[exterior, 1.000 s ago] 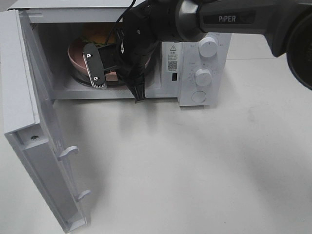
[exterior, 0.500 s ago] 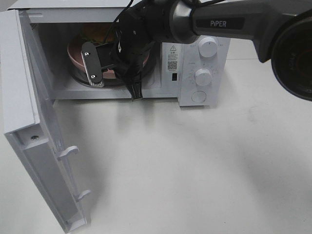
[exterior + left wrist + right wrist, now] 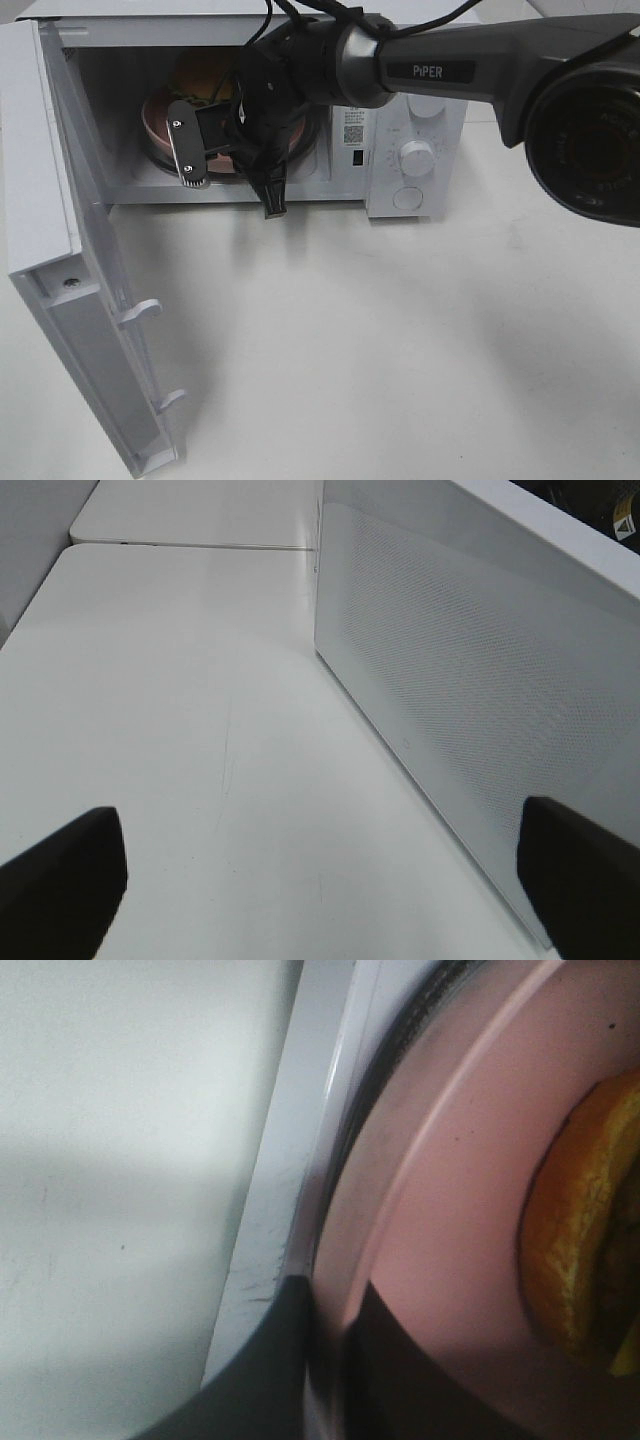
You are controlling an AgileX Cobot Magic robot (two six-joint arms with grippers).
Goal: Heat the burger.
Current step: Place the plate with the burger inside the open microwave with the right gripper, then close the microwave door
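1. The burger (image 3: 203, 72) sits on a pink plate (image 3: 158, 125) toward the back of the open microwave (image 3: 400, 190).
2. It stands upright, glossy brown dome facing the cavity's ceiling. Seen from above it is round, so no long axis can be made out.
3. The right arm (image 3: 440, 70) reaches in from the right, past the control panel. The right gripper (image 3: 335, 1310) is clamped on the plate's near rim, a dark finger on either face of it. The fingers are clear of the burger.
4. Only the high camera takes in the whole setting. The door (image 3: 50, 200) is swung wide to the left, a knob (image 3: 415, 157) shows on the panel, and the white table (image 3: 400, 350) spreads out in front. From there the arm's wrist hides the pinch itself.
5. Only the right wrist camera shows the grip close up. It shows the pinched pink rim, the burger's orange-brown edge farther along the plate, and a dark turntable edge (image 3: 400, 1050) just beside the plate.
6. The left wrist camera shows neither burger nor plate. It looks along the table at the door's perforated face. The left gripper (image 3: 320, 880) has its fingertips far apart at the frame's two corners, with nothing between them. This gripper appears in this camera alone.
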